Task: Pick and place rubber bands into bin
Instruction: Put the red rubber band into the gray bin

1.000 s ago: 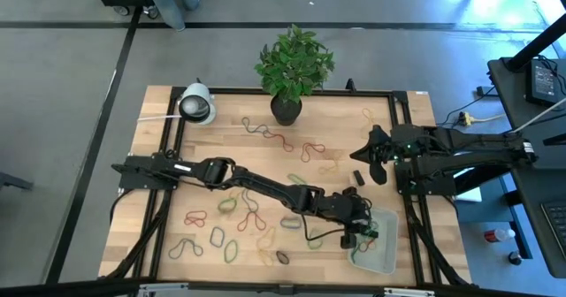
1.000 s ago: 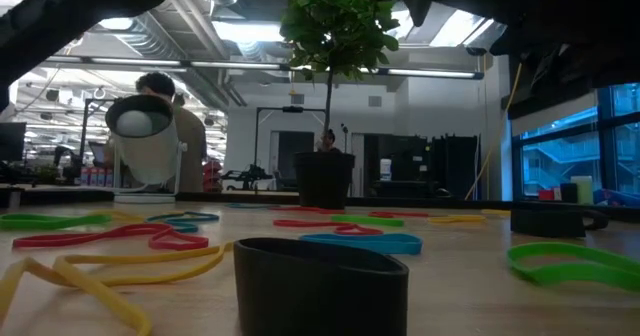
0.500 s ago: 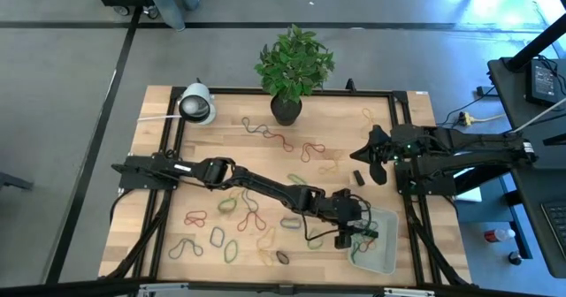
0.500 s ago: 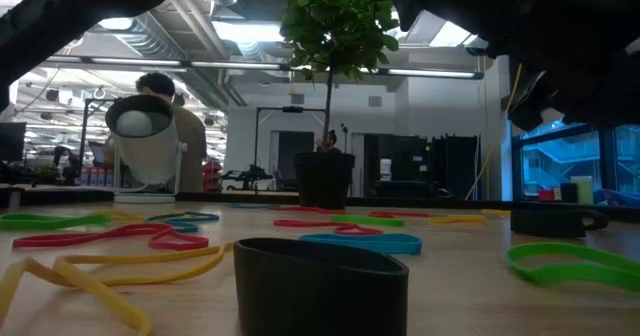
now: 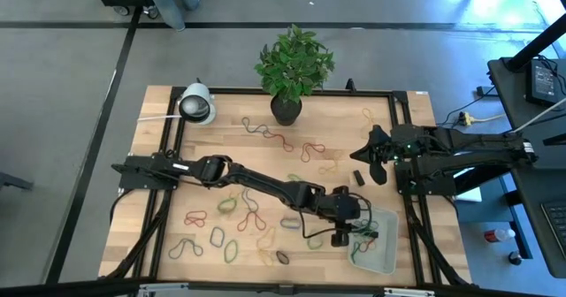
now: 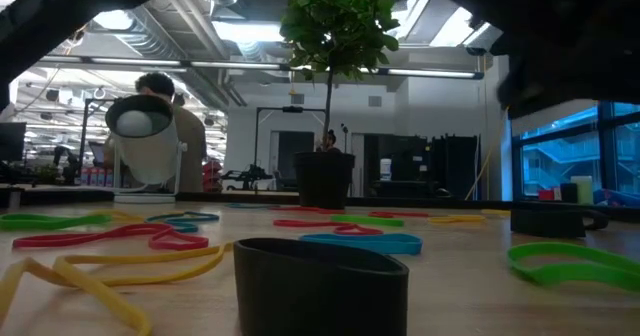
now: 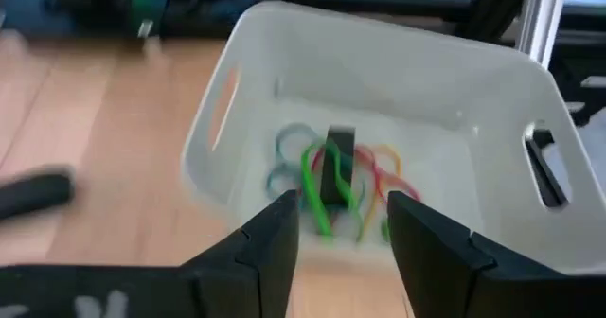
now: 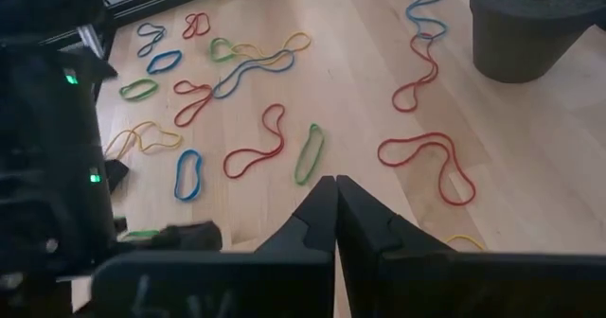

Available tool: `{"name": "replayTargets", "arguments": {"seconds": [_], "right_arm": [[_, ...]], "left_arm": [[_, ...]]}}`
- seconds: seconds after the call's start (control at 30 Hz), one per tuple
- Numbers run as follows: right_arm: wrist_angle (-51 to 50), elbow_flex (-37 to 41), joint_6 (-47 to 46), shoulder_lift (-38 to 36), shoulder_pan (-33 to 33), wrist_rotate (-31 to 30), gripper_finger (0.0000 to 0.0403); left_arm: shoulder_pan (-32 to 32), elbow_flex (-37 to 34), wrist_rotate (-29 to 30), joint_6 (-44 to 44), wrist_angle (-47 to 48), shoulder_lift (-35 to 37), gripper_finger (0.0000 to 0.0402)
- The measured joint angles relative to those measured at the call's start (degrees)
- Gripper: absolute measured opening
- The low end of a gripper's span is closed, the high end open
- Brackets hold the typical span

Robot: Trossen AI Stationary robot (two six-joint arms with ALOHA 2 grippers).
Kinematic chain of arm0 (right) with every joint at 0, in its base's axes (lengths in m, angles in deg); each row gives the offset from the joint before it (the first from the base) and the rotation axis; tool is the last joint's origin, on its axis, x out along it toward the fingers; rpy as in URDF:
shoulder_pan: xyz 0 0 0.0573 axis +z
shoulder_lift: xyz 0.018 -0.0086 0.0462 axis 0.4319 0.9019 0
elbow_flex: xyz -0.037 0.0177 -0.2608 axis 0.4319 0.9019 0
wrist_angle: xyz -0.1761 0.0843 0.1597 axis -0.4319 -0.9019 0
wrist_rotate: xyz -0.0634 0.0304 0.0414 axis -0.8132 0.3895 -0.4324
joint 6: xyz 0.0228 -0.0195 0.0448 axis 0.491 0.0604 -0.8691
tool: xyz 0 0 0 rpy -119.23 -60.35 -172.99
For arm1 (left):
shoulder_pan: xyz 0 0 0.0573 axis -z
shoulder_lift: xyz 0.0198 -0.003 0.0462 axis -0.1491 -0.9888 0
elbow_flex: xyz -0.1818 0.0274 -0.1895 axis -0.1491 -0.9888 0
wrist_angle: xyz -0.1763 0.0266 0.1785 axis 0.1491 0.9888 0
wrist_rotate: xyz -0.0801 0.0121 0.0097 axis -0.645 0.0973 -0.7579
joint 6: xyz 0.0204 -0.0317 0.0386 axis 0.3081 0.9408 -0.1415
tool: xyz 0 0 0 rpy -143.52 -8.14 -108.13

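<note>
Overall, the rubber bands (image 5: pixel 252 222) are thin loops in green, red, pink, yellow, blue and brown, some oval, others long and twisted into figure-eights. Most lie loose on the wooden tabletop (image 5: pixel 155 239), with one cluster toward the front left and a second strand-like group (image 5: pixel 279 140) near the plant pot (image 5: pixel 286 109).

The bin (image 7: pixel 398 100) is a shallow, pale white plastic tray with rounded corners and slotted handle cut-outs in its end walls. It sits at the front right of the tabletop (image 5: pixel 378 244). Inside it lie several bands: a green one, a red one, a yellow one and a blue one, bunched on the floor of the tray around a small dark piece that cannot be identified.

The left gripper (image 5: pixel 340 231) is stretched across the tabletop to the near edge of the bin; its jaws stand apart and hold nothing, framing the bin's contents in the left wrist view (image 7: pixel 341 228).

The right gripper (image 5: pixel 363 156) waits above the right side of the tabletop, well apart from the bin, its jaws pressed together and empty.
</note>
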Motion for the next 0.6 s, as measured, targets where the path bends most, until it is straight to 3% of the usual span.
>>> {"name": "replayTargets", "arguments": {"seconds": [0.1, 0.3, 0.47, 0.6], "right_arm": [[0.0, 0.0, 0.0, 0.0, 0.0, 0.0, 0.0007], [-0.2, 0.0, -0.2, 0.0, 0.0, 0.0, 0.0007], [-0.4, 0.0, 0.0, 0.0, 0.0, -0.1, 0.0007], [-0.3, 0.0, 0.2, 0.1, 0.0, -0.1, 0.0007]], "left_arm": [[-0.1, 0.0, -0.7, -0.4, 2.0, 1.7, 0.0125], [0.8, -0.9, 0.6, -3.9, 7.8, 3.4, 0.0013], [0.7, -8.1, -0.3, -3.7, 5.1, 7.7, 0.0002], [1.1, -20.3, 0.1, -1.9, -2.4, 13.3, 0.0002]]}}
